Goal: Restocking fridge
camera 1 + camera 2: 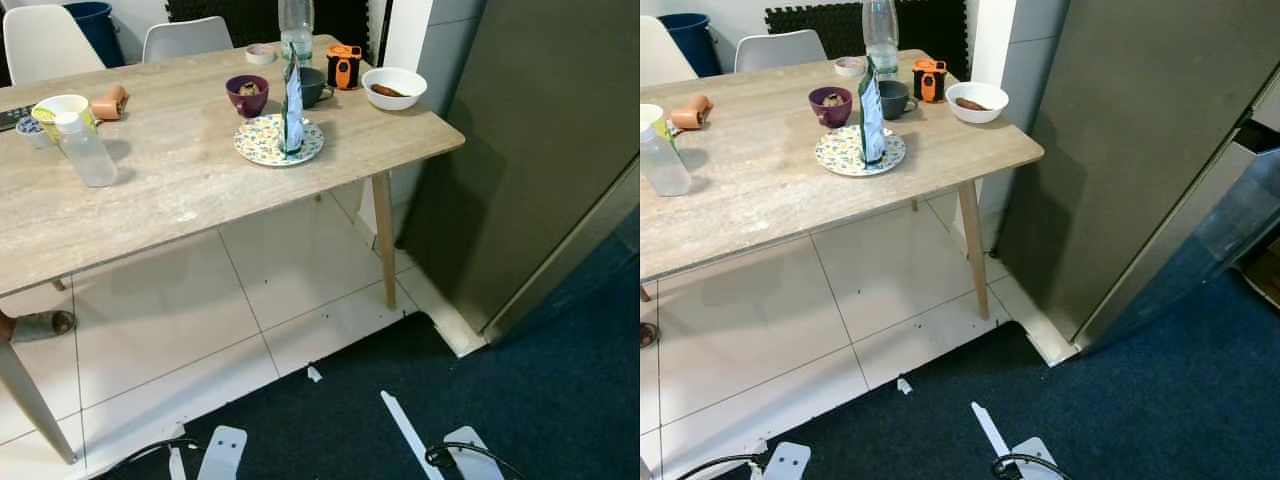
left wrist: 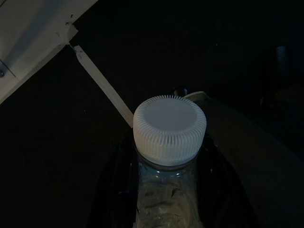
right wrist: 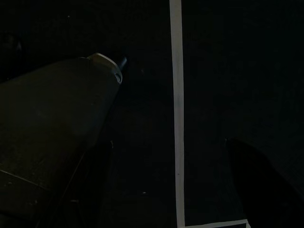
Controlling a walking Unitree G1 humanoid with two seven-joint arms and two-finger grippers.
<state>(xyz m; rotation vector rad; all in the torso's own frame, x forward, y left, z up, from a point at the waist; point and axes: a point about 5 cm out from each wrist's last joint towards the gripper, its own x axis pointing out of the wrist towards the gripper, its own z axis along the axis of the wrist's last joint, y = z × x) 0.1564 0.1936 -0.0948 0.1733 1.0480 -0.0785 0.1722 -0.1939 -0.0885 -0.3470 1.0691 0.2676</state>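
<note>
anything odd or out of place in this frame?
Mostly tidy. One oddity: a green-and-white pouch stands upright on the patterned plate on the table. Small white scraps lie on the dark carpet. The left gripper holds a white-capped bottle.

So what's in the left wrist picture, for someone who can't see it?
A clear plastic bottle with a ribbed white cap sits between the left gripper's black fingers, seen from above. Below lies dark floor with a strip of white tape.

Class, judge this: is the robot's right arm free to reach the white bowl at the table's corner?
Probably yes: the white bowl sits at the table's near corner with nothing before it, though the robot stands well back.
</note>
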